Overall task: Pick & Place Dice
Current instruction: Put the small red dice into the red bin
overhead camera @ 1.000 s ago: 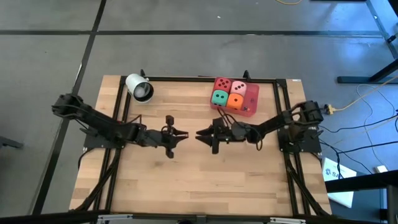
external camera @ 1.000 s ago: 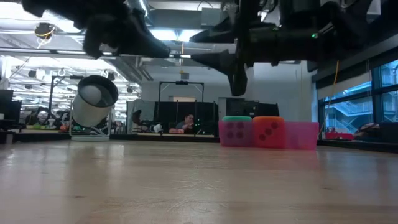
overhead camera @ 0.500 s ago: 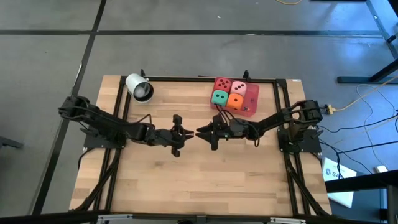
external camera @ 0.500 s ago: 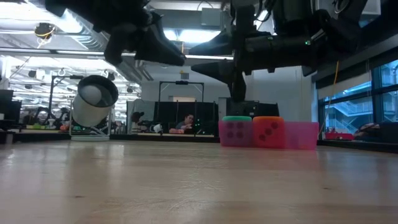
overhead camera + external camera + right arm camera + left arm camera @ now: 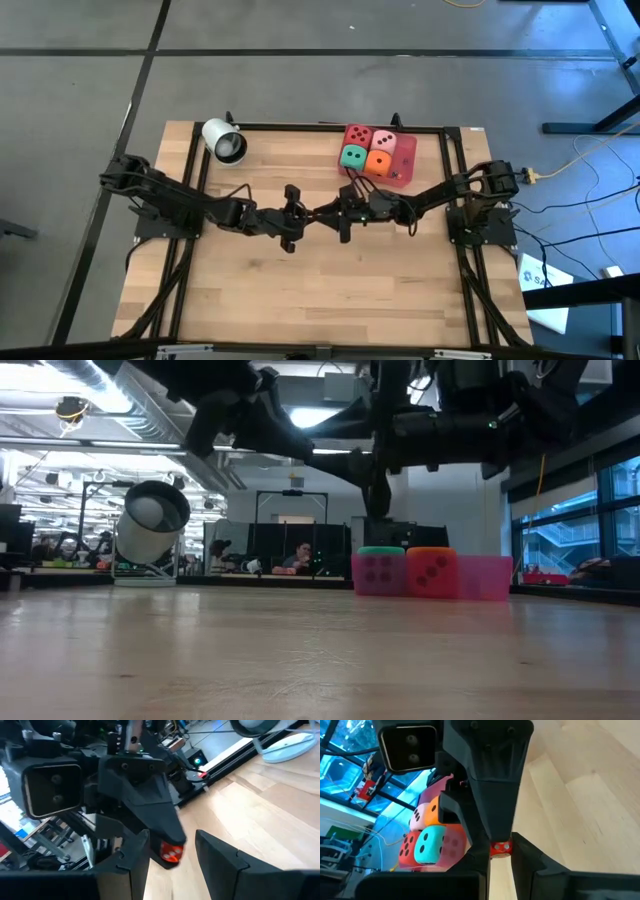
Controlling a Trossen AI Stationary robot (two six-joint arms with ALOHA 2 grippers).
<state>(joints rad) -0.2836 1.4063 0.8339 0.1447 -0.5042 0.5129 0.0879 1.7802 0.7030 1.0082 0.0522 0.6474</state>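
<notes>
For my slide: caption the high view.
Left hand and right hand tip to tip over the table; four dice in the red tray.

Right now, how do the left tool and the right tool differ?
The left tool is shut on a small red cube; the right tool is open, holding nothing. The left tool reaches in from the left, the right tool from the right. Both hang above the table, tips facing.

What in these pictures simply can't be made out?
- High view: the small red cube is hidden beneath the left gripper and right gripper.
- Low view: the red die and pink die sit behind the green die and orange die.
- Small cube's pips: too small to count.
</notes>
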